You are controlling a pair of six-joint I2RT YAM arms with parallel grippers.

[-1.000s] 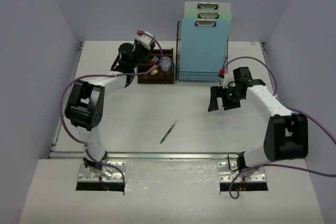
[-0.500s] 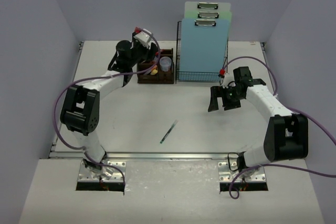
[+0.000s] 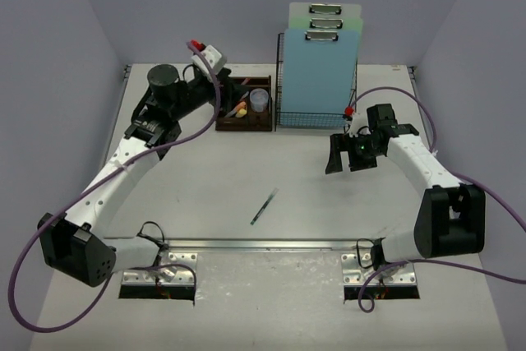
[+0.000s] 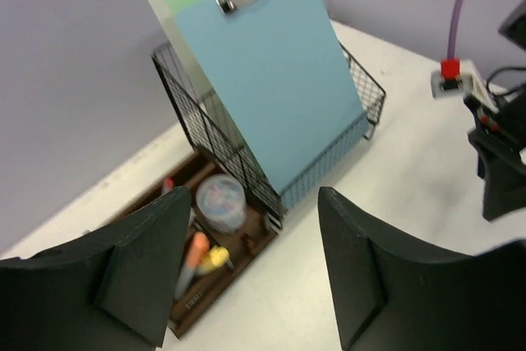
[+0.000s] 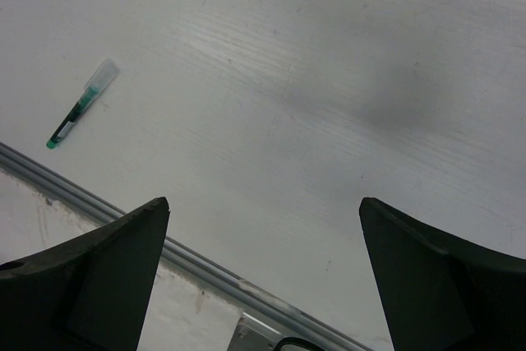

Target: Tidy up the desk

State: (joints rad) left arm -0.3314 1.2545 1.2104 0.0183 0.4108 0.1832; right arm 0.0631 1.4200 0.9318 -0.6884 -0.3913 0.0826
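Observation:
The white desk (image 3: 205, 170) carries a green pen (image 3: 264, 206) lying loose near its front middle; the right wrist view also catches the pen (image 5: 80, 107). My left gripper (image 3: 215, 94) hovers at the back left, just left of the dark-brown organizer (image 3: 244, 117). It is open, with nothing between its fingers (image 4: 255, 203). My right gripper (image 3: 349, 163) hangs open over bare desk (image 5: 329, 80) at the right, well right of the pen, with nothing between its fingers (image 5: 263, 203).
The organizer (image 4: 214, 260) holds an orange marker (image 4: 191, 262), a yellow item and a small clear cup (image 4: 219, 201). To its right stands the black wire-mesh rack (image 3: 316, 117) with upright clipboards (image 3: 320, 63). A metal rail (image 3: 263, 244) runs along the front edge.
My left gripper has opened and risen, the arm swinging out to the left. The right arm and the pen have not moved.

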